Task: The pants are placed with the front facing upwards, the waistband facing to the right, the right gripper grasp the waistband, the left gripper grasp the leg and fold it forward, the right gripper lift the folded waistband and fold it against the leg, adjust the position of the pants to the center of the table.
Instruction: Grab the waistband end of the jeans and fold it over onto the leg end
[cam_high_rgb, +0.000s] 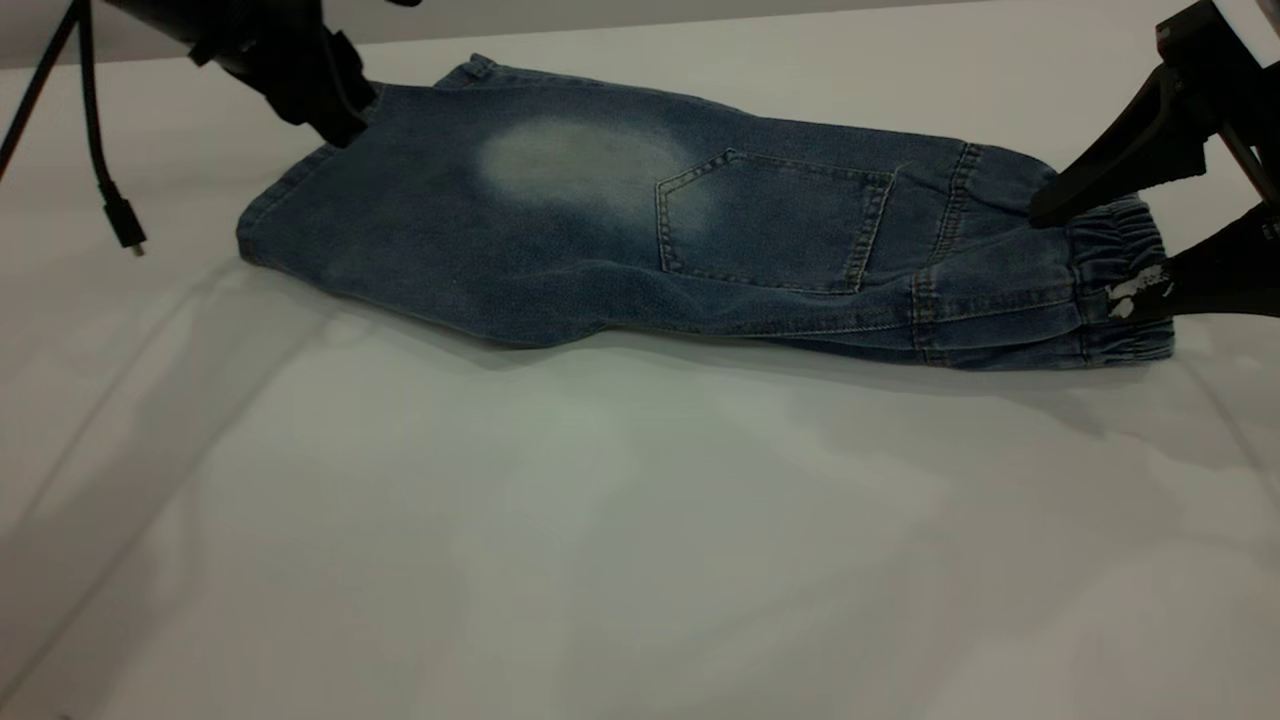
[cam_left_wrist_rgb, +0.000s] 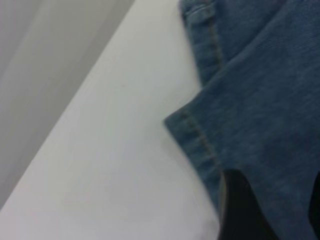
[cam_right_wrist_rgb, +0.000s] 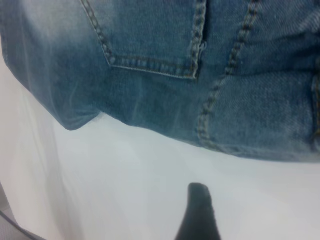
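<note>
The blue denim pants lie folded lengthwise on the white table, with a back pocket and a pale faded patch facing up. The gathered waistband is at the right end. My right gripper stands open at the waistband, one finger above it and one in front. In the right wrist view a single finger shows over bare table, short of the denim. My left gripper is at the leg hem, open, its fingers spread over the denim.
A black cable with a plug hangs at the far left above the table. The table's back edge runs just behind the pants. Bare table spreads across the whole front half.
</note>
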